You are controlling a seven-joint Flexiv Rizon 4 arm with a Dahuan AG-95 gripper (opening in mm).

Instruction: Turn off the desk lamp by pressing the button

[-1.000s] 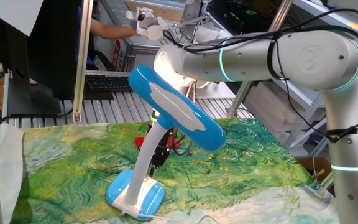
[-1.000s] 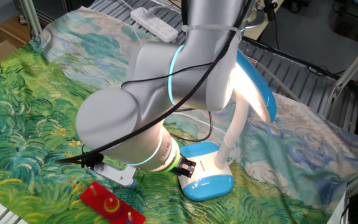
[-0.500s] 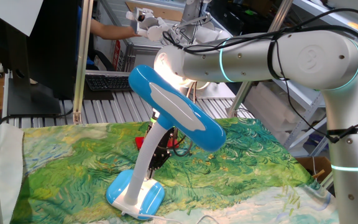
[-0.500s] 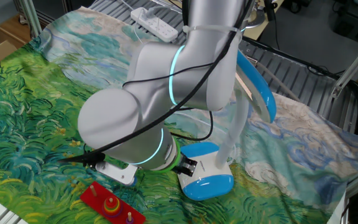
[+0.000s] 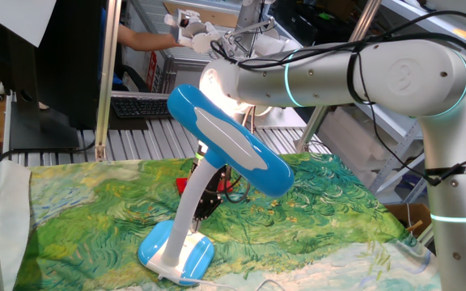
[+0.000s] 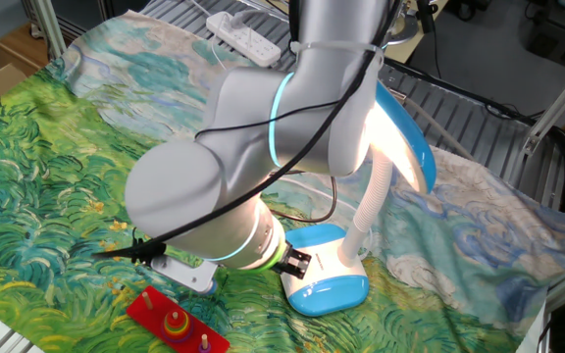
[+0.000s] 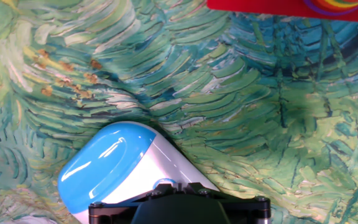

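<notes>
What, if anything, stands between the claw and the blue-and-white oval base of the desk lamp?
Nothing visible does. In the hand view the claw sits right over the blue-and-white oval base of the desk lamp, with the painted green cloth around it.

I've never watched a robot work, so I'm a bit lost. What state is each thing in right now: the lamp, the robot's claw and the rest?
desk lamp: switched on, with a glow under its tilted head; standing upright on the cloth.
gripper: shut, down at the lamp's base; whether they touch can't be told.
red ring toy: lying flat on the cloth.
power strip: lying at the table's far edge; on or off can't be told.
</notes>
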